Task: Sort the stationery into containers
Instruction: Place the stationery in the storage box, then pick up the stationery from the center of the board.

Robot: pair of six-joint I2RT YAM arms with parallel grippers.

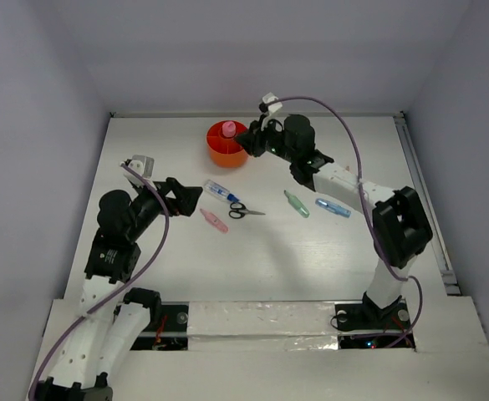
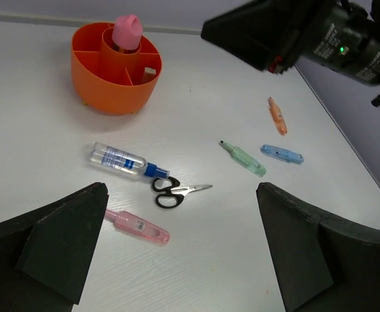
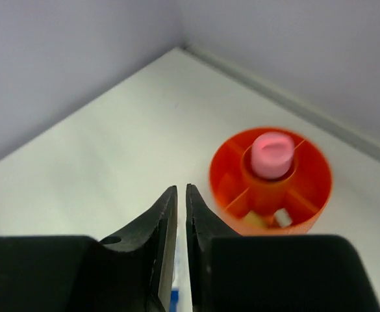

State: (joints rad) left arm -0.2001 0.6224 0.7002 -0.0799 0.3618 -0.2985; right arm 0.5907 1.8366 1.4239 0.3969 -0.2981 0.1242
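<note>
The round orange tub stands at the back centre with a pink piece upright in its central well. Pale bits lie in one compartment. On the table lie a blue-and-white tube, black-handled scissors, a pink capsule, a green capsule and a blue capsule. An orange-pink capsule shows in the left wrist view. My left gripper is open and empty, above the table left of the pink capsule. My right gripper is shut and empty beside the tub.
The white table ends at grey walls at the back and both sides. A rail runs along the right edge. The right arm reaches over the area behind the green capsule and the blue capsule.
</note>
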